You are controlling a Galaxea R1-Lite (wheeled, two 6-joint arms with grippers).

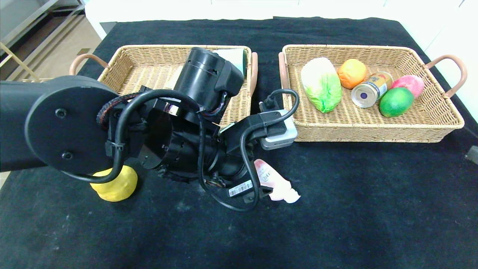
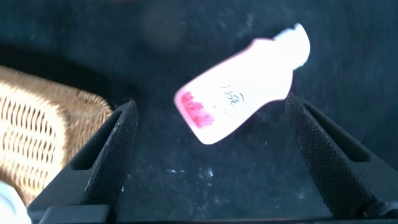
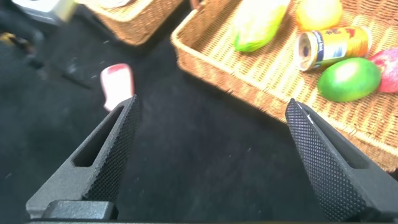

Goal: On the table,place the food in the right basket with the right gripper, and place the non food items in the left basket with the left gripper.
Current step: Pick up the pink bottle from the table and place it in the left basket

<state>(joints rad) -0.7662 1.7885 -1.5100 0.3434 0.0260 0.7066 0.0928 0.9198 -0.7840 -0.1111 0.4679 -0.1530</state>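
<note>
our left gripper [image 2: 211,155] hangs with fingers spread wide over the pink-and-white plastic bottle [image 2: 239,93], which lies on the black cloth near the left wicker basket [image 1: 149,67]. our right gripper [image 3: 211,155] is released too, near the right wicker basket [image 3: 249,81] holding the food.

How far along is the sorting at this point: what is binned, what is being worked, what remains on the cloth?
Done: cabbage, orange, can, lime and pink fruit lie in the right basket. In hand: the left gripper is open above the pink tube, not gripping. Left: the tube, plus the yellow fruit on the cloth. The right gripper hangs open, empty.
</note>
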